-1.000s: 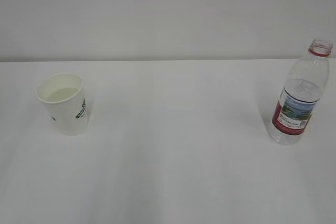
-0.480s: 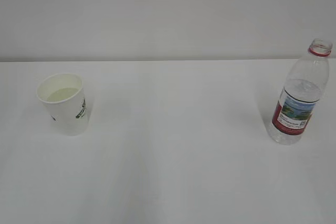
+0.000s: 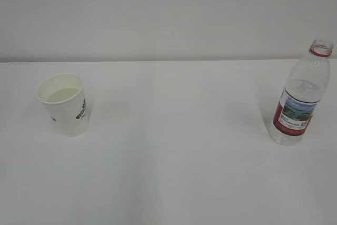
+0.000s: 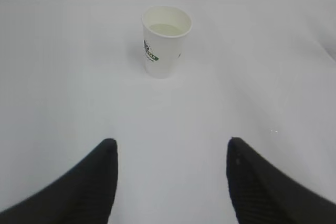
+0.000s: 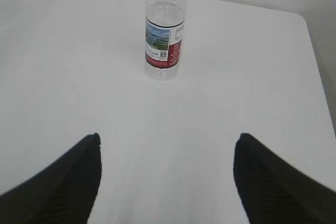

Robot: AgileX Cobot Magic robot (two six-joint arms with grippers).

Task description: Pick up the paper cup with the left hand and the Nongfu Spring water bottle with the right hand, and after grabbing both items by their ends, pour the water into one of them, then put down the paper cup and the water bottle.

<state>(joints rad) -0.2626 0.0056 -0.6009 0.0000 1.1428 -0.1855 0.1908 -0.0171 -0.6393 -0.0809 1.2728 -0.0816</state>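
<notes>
The white paper cup point(image 3: 64, 106) stands upright on the left of the table, with pale water point(image 3: 63, 95) inside; the left wrist view shows the cup point(image 4: 164, 43) well ahead of my left gripper point(image 4: 171, 148), which is open and empty. The uncapped Nongfu Spring water bottle point(image 3: 299, 97) stands upright on the right, partly full, with its red label facing the camera. In the right wrist view the bottle point(image 5: 164, 35) is far ahead of my right gripper point(image 5: 167, 142), also open with nothing between its fingers. Neither arm shows in the exterior view.
The white table point(image 3: 174, 162) runs back to a plain white wall point(image 3: 168, 14). Its right edge and far right corner point(image 5: 310, 40) appear in the right wrist view, a little beyond the bottle.
</notes>
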